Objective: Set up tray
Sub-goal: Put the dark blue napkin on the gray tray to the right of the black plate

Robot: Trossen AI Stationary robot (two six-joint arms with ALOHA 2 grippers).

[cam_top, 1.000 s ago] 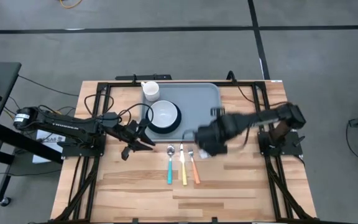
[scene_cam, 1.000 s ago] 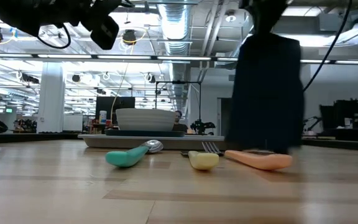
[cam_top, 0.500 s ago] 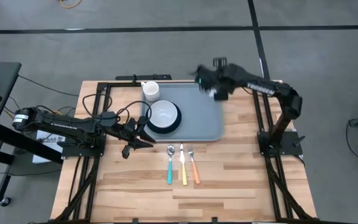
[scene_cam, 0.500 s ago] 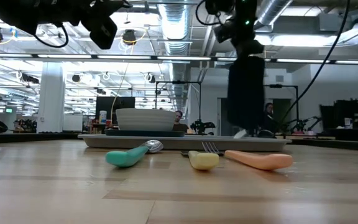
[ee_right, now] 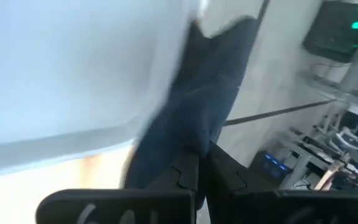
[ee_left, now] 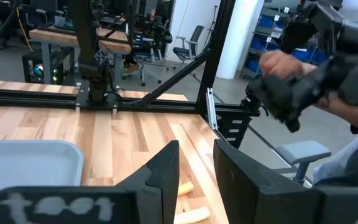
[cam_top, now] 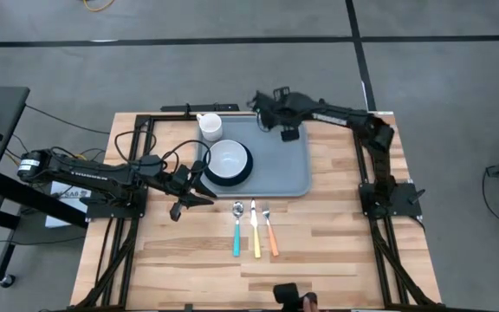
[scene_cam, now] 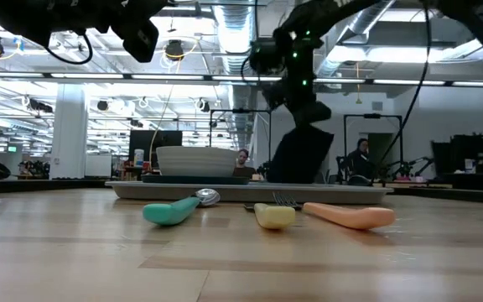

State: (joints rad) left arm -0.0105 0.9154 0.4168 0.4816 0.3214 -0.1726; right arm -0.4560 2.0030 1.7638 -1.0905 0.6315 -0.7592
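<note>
High view: right gripper (cam_top: 277, 106) at far edge of table, over far rim of tray (cam_top: 294, 165), with dark napkin (cam_top: 289, 133) hanging below it above tray floor. Plate (cam_top: 229, 178) with white bowl (cam_top: 228, 159) seated on tray's end away from that gripper; white cup (cam_top: 210, 126) on tray, in its far left corner. Spoon (cam_top: 236, 229), knife (cam_top: 255, 230) and fork (cam_top: 269, 231) side by side on bare wood, just short of tray's near rim. Left gripper (cam_top: 199, 192) waiting just beside plate, at tray's near corner

Low view: napkin draped from gripper, lower edge down near tray surface; contact not determinable

Left wrist view: fingers (ee_left: 163, 171) parted by a narrow gap, nothing between them

Right wrist view: fingers (ee_right: 194, 171) pinched closed on napkin cloth, tray directly beneath

Judged step: placing napkin on tray. Next move calls for lowering until cloth lies on open floor beside plate, then release. Cutlery judged still to load
</note>
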